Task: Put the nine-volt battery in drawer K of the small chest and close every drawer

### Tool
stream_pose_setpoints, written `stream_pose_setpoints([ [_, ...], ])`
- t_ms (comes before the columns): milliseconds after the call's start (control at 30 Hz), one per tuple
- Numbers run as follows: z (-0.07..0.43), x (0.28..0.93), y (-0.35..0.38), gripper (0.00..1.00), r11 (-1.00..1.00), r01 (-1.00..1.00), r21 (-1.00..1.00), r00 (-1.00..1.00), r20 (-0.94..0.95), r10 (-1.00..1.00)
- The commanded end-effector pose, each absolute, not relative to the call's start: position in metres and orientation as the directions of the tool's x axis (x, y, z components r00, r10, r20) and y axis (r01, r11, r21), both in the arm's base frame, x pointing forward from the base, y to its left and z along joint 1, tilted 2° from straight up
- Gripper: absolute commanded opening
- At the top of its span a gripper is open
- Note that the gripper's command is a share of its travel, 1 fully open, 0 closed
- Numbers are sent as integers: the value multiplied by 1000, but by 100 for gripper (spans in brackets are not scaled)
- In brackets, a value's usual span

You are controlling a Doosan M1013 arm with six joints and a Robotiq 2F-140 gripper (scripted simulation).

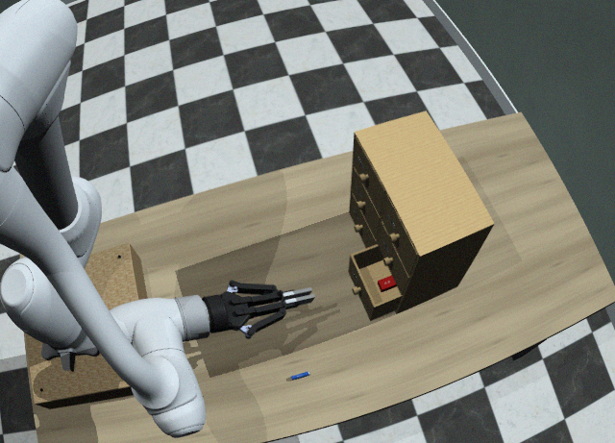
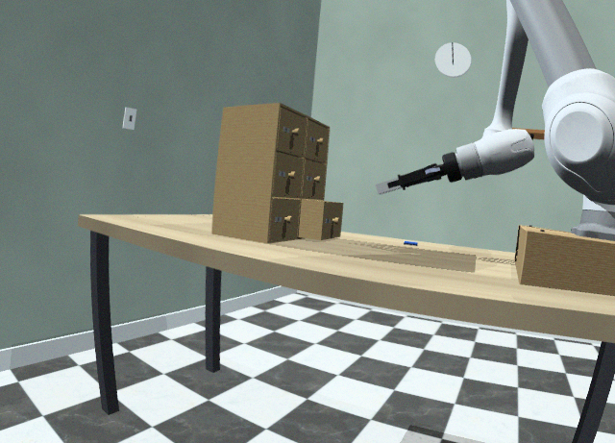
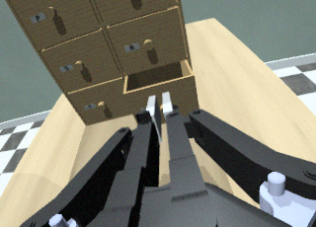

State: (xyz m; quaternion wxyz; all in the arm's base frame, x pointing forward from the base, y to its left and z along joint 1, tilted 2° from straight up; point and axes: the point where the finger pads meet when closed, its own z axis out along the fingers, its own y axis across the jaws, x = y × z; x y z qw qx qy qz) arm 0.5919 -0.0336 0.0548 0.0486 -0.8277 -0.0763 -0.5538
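Trouble, if it comes, comes from the push. Starting at nine o'clock in the top view, the black two-finger gripper hangs above the pale wooden table, fingers nearly closed on nothing, aimed toward three o'clock. Down at six o'clock lies a small blue pen-like stick, well apart from everything. Further right, the open bottom drawer juts from the tan wooden six-drawer chest, and the red nine-volt battery already rests inside it; I cannot read whether its label says K. To my eye only closing remains. A push landing off-centre or high could skew the loose tray so it jams, and a hard shove could slide or turn the whole chest, or leave the battery rattling after the stop.
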Motion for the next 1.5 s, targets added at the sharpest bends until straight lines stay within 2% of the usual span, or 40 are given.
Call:
stream_pose_setpoints([
  [0,53,589,-29,0,-983,182,3,369,927,71],
  [500,38,598,-27,0,-983,182,3,369,927,71],
  [1000,-29,640,-19,0,-983,182,3,369,927,71],
  [1467,-43,649,-18,0,-983,182,3,369,927,71],
])
